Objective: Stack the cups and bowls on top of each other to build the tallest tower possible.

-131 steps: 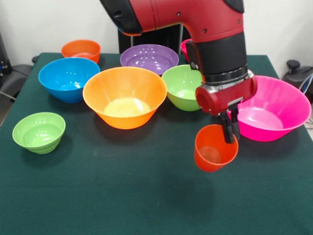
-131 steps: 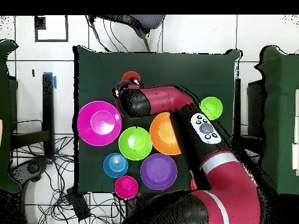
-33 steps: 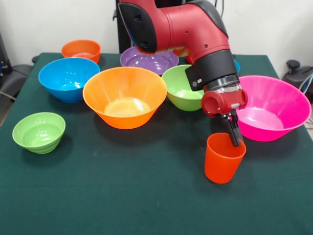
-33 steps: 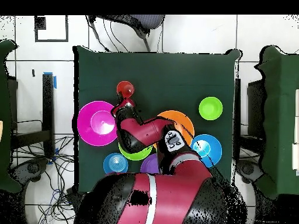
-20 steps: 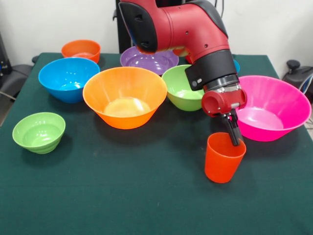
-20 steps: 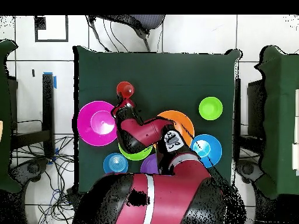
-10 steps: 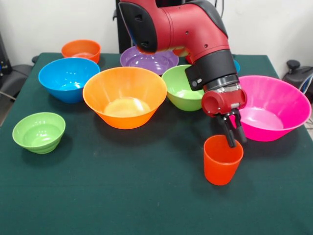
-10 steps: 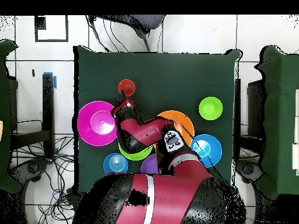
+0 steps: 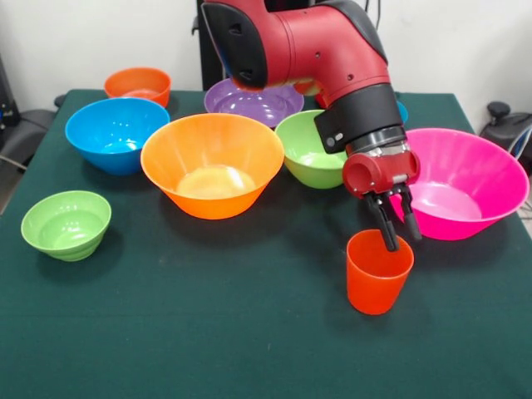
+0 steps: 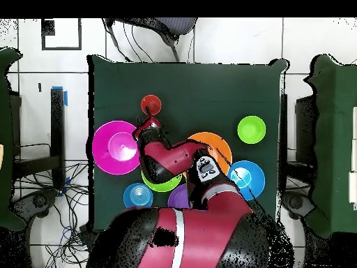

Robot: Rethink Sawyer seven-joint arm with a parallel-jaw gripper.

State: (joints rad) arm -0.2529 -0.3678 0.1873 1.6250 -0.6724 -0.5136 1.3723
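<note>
Pincer (image 9: 396, 235) spread open, one finger dipping inside your upright orange-red cup (image 9: 379, 273); arm hides farther bowls.

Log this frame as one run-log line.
phase: cup released | gripper: open, one finger inside rim, one outside | cup: upright on table, beside pink bowl | tower: not started

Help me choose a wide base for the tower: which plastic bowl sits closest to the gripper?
The large glossy pink plastic bowl, right beside the open gripper; the medium green one sits farther.
</note>
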